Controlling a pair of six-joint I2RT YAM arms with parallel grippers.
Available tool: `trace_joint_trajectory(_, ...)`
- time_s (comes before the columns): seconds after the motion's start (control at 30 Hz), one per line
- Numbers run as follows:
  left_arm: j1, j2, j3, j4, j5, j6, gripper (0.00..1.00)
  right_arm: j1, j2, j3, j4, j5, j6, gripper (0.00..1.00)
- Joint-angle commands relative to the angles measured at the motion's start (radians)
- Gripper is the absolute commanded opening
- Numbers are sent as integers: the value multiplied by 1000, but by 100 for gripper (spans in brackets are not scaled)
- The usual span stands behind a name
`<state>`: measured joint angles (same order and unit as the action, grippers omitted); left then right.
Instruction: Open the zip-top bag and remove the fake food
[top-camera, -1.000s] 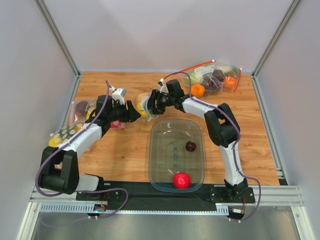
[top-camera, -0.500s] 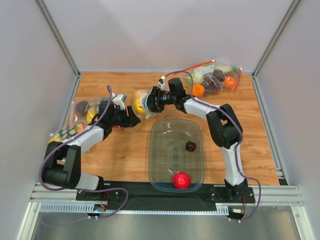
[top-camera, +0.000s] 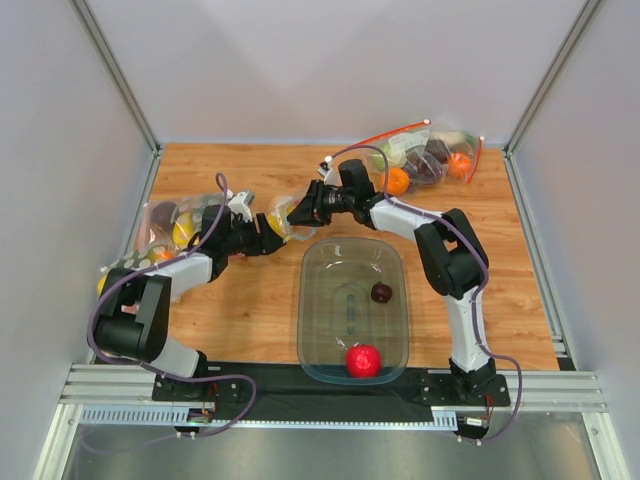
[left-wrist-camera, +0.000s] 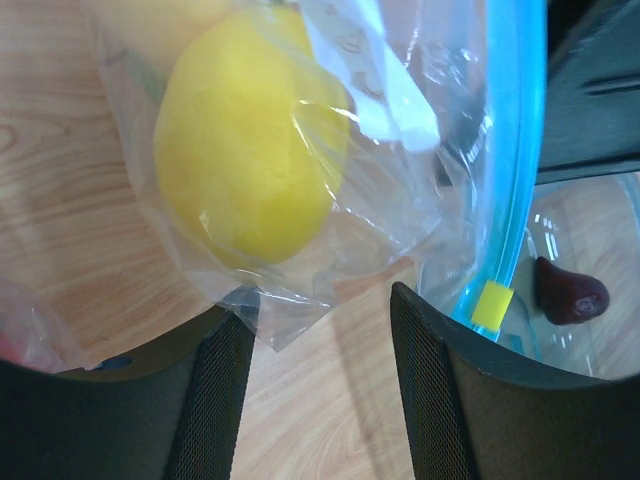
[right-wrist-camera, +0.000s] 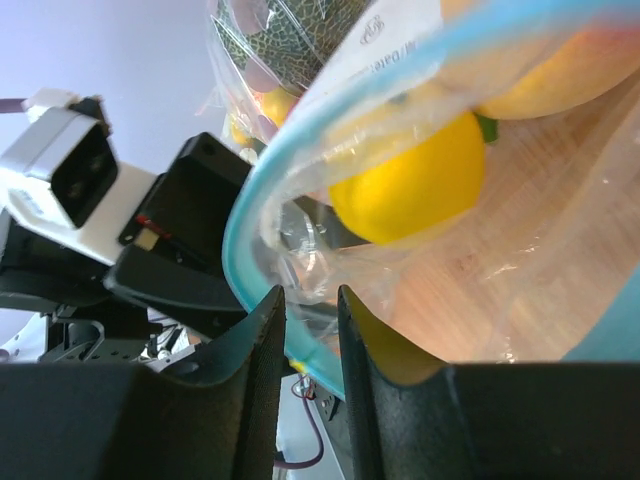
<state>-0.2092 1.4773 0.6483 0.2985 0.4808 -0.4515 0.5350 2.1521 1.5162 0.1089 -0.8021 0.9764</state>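
Note:
The zip-top bag (top-camera: 281, 216), clear with a light-blue zip strip (left-wrist-camera: 510, 190), rests on the table between my two grippers just behind the bin. A yellow lemon (left-wrist-camera: 248, 165) and an orange-yellow peach (right-wrist-camera: 560, 65) are inside it. My right gripper (top-camera: 303, 210) is nearly shut, with its fingers reaching into the bag's open mouth. My left gripper (top-camera: 264, 237) is open, and the bag's lower corner (left-wrist-camera: 268, 322) lies at its fingertips (left-wrist-camera: 225, 380). A red apple (top-camera: 363, 359) and a dark maroon plum (top-camera: 381, 292) lie in the clear bin (top-camera: 312, 320).
A larger clear bag with red zip strips (top-camera: 432, 152) holds fruit at the back right, with a bright orange (top-camera: 396, 181) beside it. More clear bags of fruit (top-camera: 160, 228) lie at the left edge, under my left arm. The bin stands between the two arm bases.
My left arm has folded back and lower, its gripper dropping a little under the bag. My right gripper has nearly closed but has barely moved.

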Motion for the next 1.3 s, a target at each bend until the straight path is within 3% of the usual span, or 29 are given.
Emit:
trace_joint_trajectory(0.0, 2, 28, 42, 16, -19, 0, 62, 0, -60, -10, 0, 0, -22, 29)
trace_joint_trajectory(0.2, 1, 15, 40, -12, -61, 16, 58, 0, -58, -10, -8, 3, -30, 29)
trace_joint_trajectory(0.3, 1, 18, 42, -7, -53, 14, 44, -1, -55, -1, -35, 9, -56, 29)
trace_joint_trajectory(0.4, 1, 38, 51, -18, -45, 28, 17, 2, -63, 12, -104, 35, -128, 30)
trace_joint_trajectory(0.57, 1, 54, 54, -30, -2, 50, 0, 5, -71, 33, -205, 107, -217, 38)
trace_joint_trajectory(0.8, -1, 63, 63, -81, 71, 102, 0, 16, -26, 73, -158, 122, -203, 51)
trace_joint_trajectory(0.97, -27, 66, 76, -114, 94, 149, 0, 45, 14, 153, -245, 175, -272, 59)
trace_joint_trajectory(1.27, -58, 66, 97, -190, 35, 192, 0, 86, 51, 194, -431, 339, -423, 61)
